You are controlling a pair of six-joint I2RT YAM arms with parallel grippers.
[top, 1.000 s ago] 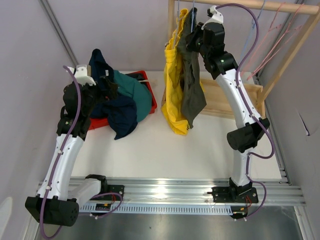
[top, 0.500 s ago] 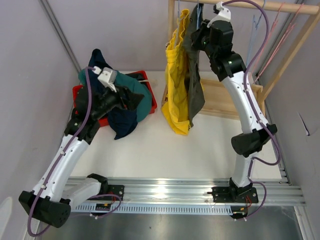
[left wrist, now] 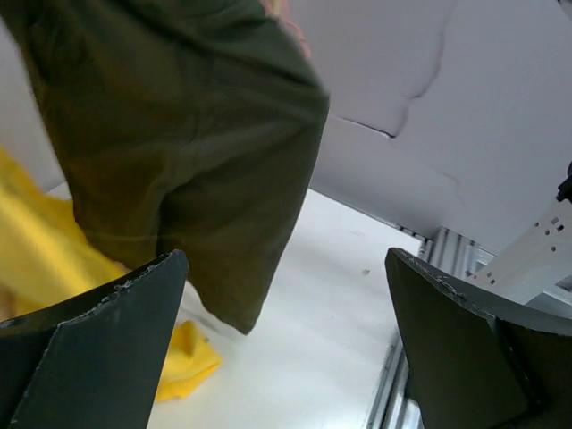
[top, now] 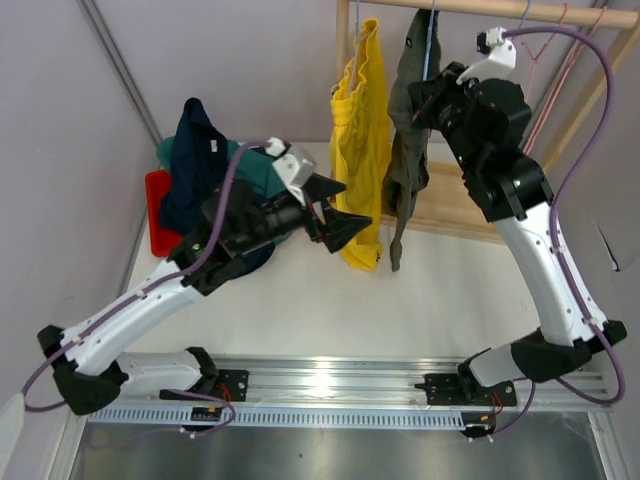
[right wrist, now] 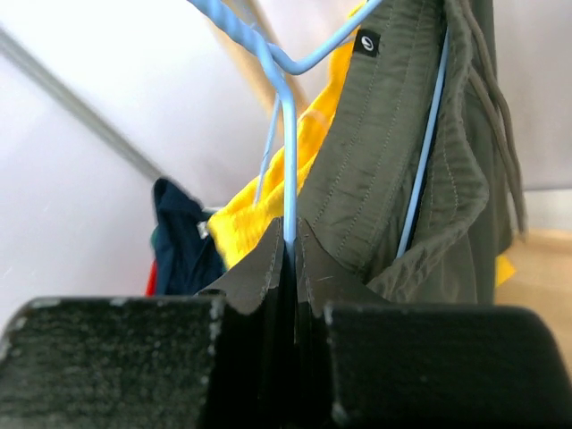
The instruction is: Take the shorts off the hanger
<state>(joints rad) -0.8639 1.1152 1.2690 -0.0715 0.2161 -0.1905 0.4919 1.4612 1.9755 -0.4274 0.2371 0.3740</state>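
Observation:
The olive-grey shorts point(top: 405, 160) hang on a blue wire hanger point(right wrist: 284, 116) from the wooden rail point(top: 470, 9). My right gripper point(top: 428, 100) is shut on the hanger wire, as the right wrist view point(right wrist: 290, 268) shows. The yellow shorts point(top: 360, 140) hang just left of them. My left gripper point(top: 345, 207) is open and empty beside the lower yellow leg. In the left wrist view point(left wrist: 281, 268) it faces the olive-grey leg point(left wrist: 188, 152) and a yellow hem point(left wrist: 183, 357). Navy shorts point(top: 195, 150) and teal shorts point(top: 255, 172) lie piled on a red bin point(top: 158, 215). Black shorts are not visible.
The wooden rack's frame and base point(top: 455, 205) stand behind the hanging shorts at the back right. Pink empty hangers point(top: 545, 50) hang further right on the rail. A metal rail point(top: 330, 380) runs along the near table edge. Walls close in on both sides.
My left arm has swung right from the red bin to the hanging shorts, leaving the navy shorts on the pile. My right arm has risen and shifted right, pulling the olive-grey shorts apart from the yellow.

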